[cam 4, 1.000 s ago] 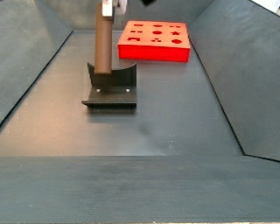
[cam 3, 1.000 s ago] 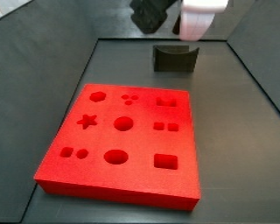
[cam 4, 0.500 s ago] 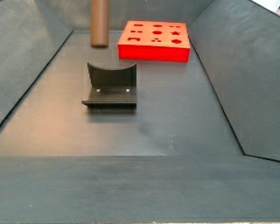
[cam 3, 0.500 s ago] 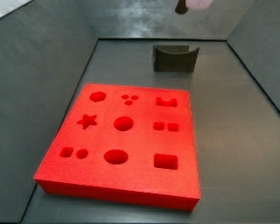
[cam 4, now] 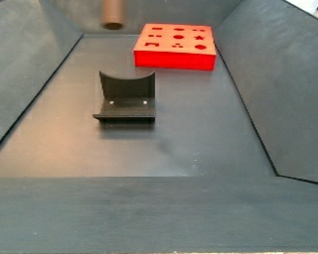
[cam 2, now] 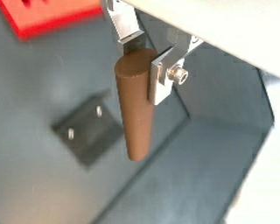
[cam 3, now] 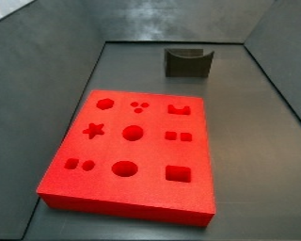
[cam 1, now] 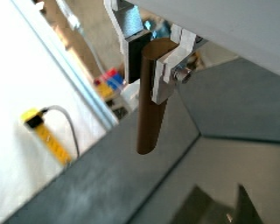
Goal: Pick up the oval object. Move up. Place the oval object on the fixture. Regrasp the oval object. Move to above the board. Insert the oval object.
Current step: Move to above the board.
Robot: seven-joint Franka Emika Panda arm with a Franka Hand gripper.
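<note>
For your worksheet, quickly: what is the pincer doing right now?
Pincer: closed on the oval object, held high above the fixture.

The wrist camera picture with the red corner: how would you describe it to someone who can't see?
The gripper holds a brown oval object by its upper end, hanging down above the grey floor. Below lie the dark fixture and a corner of the red board.

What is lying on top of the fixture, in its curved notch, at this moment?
Nothing: in both side views the fixture has a bare notch. The oval object hangs above it, clamped at its upper end by the gripper. The floor beneath the fixture's base plate is covered.
</note>
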